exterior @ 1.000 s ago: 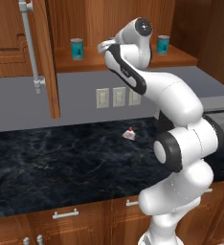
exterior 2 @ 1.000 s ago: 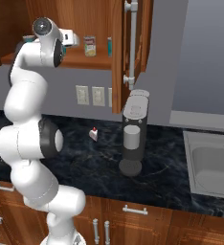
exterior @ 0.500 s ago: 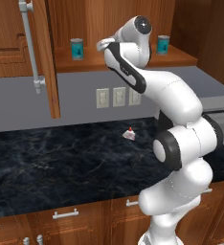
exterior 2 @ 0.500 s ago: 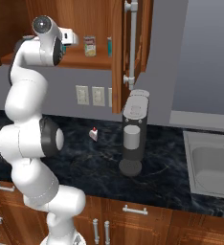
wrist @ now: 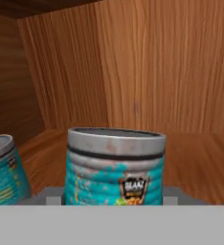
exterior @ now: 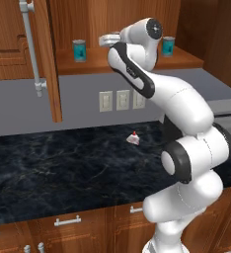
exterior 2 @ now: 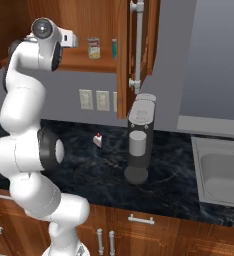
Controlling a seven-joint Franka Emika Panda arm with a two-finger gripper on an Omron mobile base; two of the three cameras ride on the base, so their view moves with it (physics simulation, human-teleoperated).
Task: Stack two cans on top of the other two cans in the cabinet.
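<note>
A dark marbled surface (exterior: pixel 48 168) is running along the wall, serving as the landmark. A small white-and-red object (exterior: pixel 133 139) is lying on it near the back. A grey coffee machine (exterior 2: pixel 140 137) is standing on it, to the right of that object. Wall outlets (exterior: pixel 121 100) are sitting above it. A sink (exterior 2: pixel 223 172) is adjoining its right end. Drawers with silver handles (exterior: pixel 68 221) are lying below it.

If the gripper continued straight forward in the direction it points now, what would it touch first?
The gripper is already shut on a teal can, so that can leads. Beyond it, the way looks free up to the cabinet's wooden back wall, which the can would probably meet first, though depth is unclear.
</note>
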